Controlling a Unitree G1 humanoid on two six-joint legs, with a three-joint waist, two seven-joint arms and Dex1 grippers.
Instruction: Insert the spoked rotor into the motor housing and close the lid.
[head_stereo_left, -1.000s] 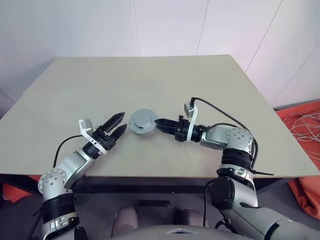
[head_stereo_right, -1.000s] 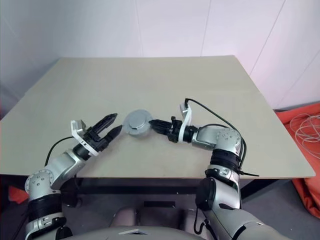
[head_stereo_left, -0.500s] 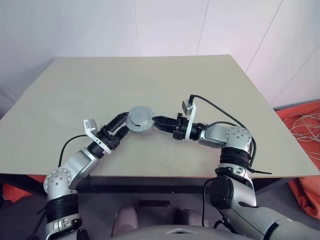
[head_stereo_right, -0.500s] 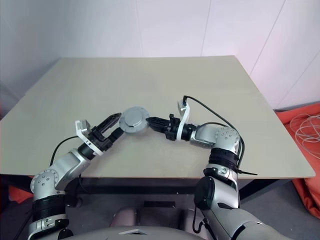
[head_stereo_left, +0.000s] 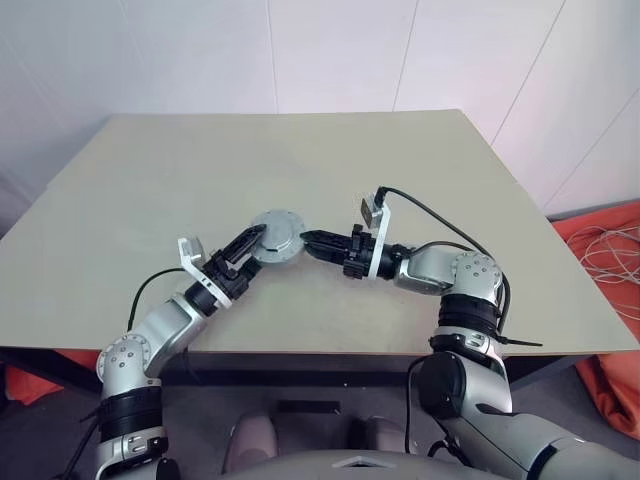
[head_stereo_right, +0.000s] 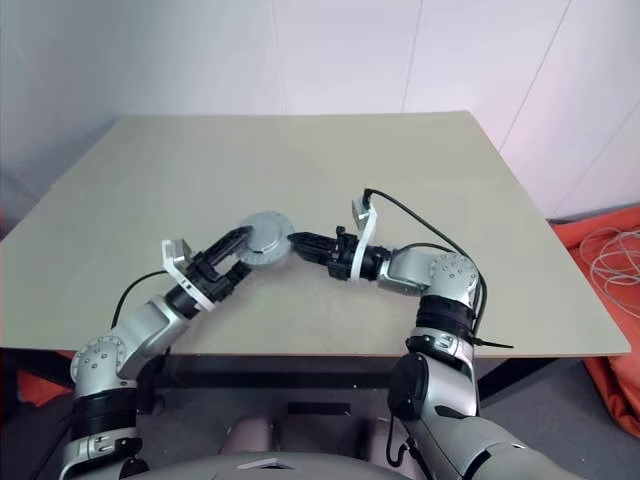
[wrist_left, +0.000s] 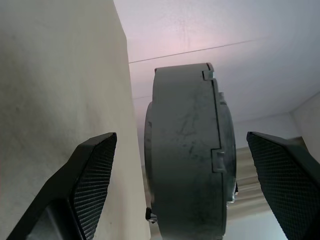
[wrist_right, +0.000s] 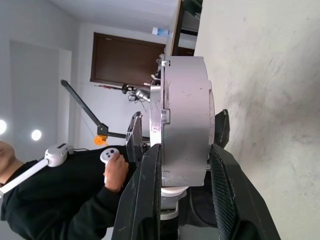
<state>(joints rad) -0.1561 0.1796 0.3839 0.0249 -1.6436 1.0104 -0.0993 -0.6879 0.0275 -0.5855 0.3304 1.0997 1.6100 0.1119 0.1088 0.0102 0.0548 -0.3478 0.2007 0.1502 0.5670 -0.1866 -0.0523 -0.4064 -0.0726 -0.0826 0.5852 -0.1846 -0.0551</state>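
My right gripper (head_stereo_left: 308, 240) is shut on the motor housing (head_stereo_left: 277, 236), a short round grey drum held well above the table (head_stereo_left: 300, 150). In the right wrist view its fingers (wrist_right: 148, 190) clamp the housing (wrist_right: 185, 120) across its two flat faces. A plain grey flanged face, apparently the lid (head_stereo_right: 265, 237), covers the side turned to me. My left gripper (head_stereo_left: 247, 250) is open, with its fingers (wrist_left: 95, 175) either side of the housing (wrist_left: 187, 150) and apart from it. The spoked rotor is hidden.
The table's near edge (head_stereo_left: 300, 352) runs just below both arms. An orange cloth with pale cables (head_stereo_left: 610, 260) lies on the floor to the right. In the right wrist view a person in black (wrist_right: 55, 210) holds a controller behind the housing.
My left gripper has moved right, and its open fingers now flank the housing. The right gripper has kept its grip and stayed about where it was.
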